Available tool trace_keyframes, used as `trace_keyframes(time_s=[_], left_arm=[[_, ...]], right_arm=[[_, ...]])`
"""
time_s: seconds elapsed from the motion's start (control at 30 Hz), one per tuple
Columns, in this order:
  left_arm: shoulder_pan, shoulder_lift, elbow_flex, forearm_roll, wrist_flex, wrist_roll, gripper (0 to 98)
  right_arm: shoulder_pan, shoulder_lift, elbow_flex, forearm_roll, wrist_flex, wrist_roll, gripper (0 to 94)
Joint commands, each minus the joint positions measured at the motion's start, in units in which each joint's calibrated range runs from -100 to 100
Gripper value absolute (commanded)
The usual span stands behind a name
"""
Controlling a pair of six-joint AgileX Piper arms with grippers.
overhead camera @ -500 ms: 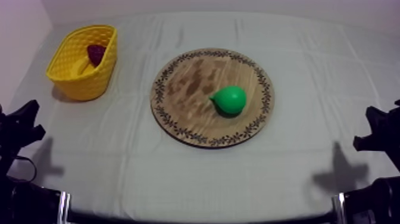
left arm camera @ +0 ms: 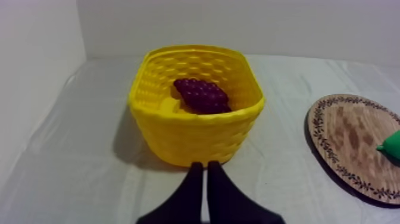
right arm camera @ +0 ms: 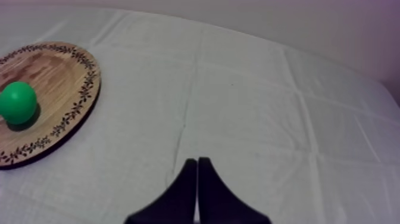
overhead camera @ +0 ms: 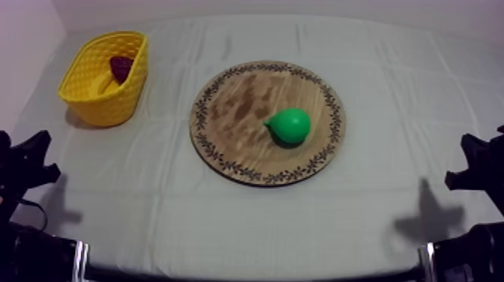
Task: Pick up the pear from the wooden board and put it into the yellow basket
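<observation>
We are seeing soft, even light coming down from above onto the desk (overhead camera: 247,225), its pale cloth reading bright with a faint violet tinge toward the far edge. The yellow basket (overhead camera: 105,75) is throwing a short shadow at its near left side, and the pear (overhead camera: 289,125) is darkening the wooden board (overhead camera: 232,112) just beneath it. The left arm (overhead camera: 22,165) and right arm (overhead camera: 480,169) are casting soft grey shadows on the cloth.
</observation>
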Motion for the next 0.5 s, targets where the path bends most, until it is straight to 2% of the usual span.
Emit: trace_keyframes(time_s=[0.0, 0.3, 0.47], left_arm=[[0.04, 0.00, -0.01, -0.01, -0.03, 0.01, 0.0], [0.43, 0.00, -0.29, -0.15, 0.01, -0.93, 0.0], [1.41, 2.05, -1.68, -1.55, -0.18, -0.91, 0.0]], right_arm=[[0.01, 0.01, 0.05, 0.00, 0.08, 0.00, 0.5], [0.01, 0.01, 0.05, 0.00, 0.08, 0.00, 0.5], [0.01, 0.01, 0.05, 0.00, 0.08, 0.00, 0.5]])
